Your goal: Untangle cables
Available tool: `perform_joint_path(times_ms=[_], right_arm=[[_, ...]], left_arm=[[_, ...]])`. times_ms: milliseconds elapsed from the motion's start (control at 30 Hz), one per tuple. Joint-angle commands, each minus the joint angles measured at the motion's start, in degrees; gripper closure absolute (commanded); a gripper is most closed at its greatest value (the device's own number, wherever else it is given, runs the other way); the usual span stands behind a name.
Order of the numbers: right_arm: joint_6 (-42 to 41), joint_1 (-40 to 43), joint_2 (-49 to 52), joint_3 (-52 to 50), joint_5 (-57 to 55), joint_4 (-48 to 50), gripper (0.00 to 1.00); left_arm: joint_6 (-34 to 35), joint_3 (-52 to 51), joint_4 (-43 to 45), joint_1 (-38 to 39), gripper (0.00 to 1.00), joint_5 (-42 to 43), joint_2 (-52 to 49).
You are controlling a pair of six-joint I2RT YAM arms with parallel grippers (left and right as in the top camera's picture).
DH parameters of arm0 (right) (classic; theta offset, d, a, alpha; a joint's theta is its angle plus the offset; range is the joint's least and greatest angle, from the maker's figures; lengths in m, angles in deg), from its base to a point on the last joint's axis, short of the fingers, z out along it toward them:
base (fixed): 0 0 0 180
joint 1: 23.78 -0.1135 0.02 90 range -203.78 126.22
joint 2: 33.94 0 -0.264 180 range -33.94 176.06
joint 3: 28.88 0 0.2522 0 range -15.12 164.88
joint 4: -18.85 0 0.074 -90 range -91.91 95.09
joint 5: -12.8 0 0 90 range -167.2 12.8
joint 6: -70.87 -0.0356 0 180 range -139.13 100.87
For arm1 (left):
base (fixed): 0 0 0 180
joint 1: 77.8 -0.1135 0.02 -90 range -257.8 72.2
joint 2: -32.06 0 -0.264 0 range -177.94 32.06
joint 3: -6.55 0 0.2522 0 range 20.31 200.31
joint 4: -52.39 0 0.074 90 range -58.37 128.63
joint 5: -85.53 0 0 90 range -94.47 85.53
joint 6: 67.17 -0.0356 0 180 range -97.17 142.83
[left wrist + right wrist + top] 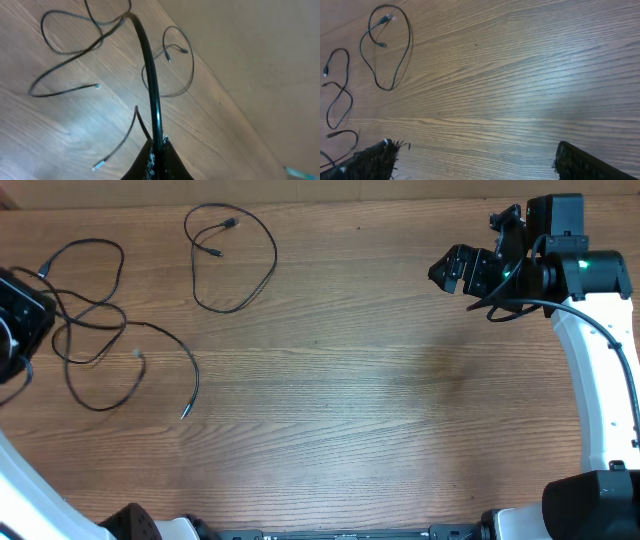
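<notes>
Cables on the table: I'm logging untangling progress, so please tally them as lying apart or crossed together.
lone cable, lying apart in a loop: 1
crossed cables, overlapping at the left: 2
Total: 3

Overhead, the tangled cables (95,330) slip under the left gripper (22,320), itself chopped off by the frame edge. The plug ends (229,223) are too tiny to identify.

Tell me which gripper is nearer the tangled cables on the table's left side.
Left. The left gripper is shut on a strand of the tangled cables at the left edge; the right gripper hangs open across the table, near the far right corner.
</notes>
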Motion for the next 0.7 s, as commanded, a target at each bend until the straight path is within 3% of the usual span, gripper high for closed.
perform_joint_path(times_ms=[0, 267, 433, 667], right_arm=[[-0.22, -0.22, -0.31, -0.22, -0.39, 0.35, 0.0], [-0.22, -0.22, -0.31, -0.22, -0.39, 0.35, 0.0], [-0.22, -0.22, -0.31, -0.22, -0.39, 0.35, 0.0], [-0.22, -0.22, -0.31, -0.22, -0.39, 0.35, 0.0]], left_arm=[[-0.11, 0.39, -0.26, -0.11, 0.96, -0.39, 1.73], [6.08, 0.39, -0.26, -0.13, 0.96, -7.17, 6.71], [4.7, -0.79, -0.26, -0.11, 0.96, -12.28, 11.93], [7.89, -15.04, -0.17, -0.13, 0.96, -20.39, 20.52]])
